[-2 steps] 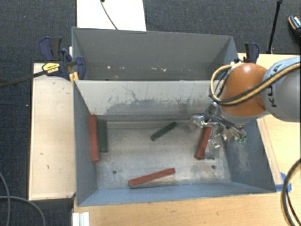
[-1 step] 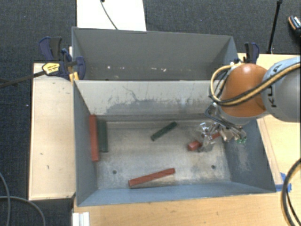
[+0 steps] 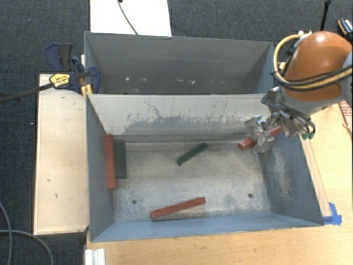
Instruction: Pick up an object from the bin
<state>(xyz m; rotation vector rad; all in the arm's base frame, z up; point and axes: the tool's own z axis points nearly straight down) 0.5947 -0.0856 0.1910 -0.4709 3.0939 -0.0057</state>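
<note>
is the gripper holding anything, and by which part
Yes, a red bar, near the right wall of the bin. The gripper pinches it about mid-length; red shows on either side of the grip.

A long red rectangular bar [image 3: 110,162] lies at far left, with a short dark green bar [image 3: 121,160] just beside it. A tilted dark green stick [image 3: 192,153] lies mid-floor, and a slanted red bar [image 3: 178,208] lies near the front.

The scuffed grey metal bin [image 3: 182,115] and the red block [image 3: 246,144] between the fingers [image 3: 259,128] look matt; the orange cover [image 3: 317,65] glossy.
</note>
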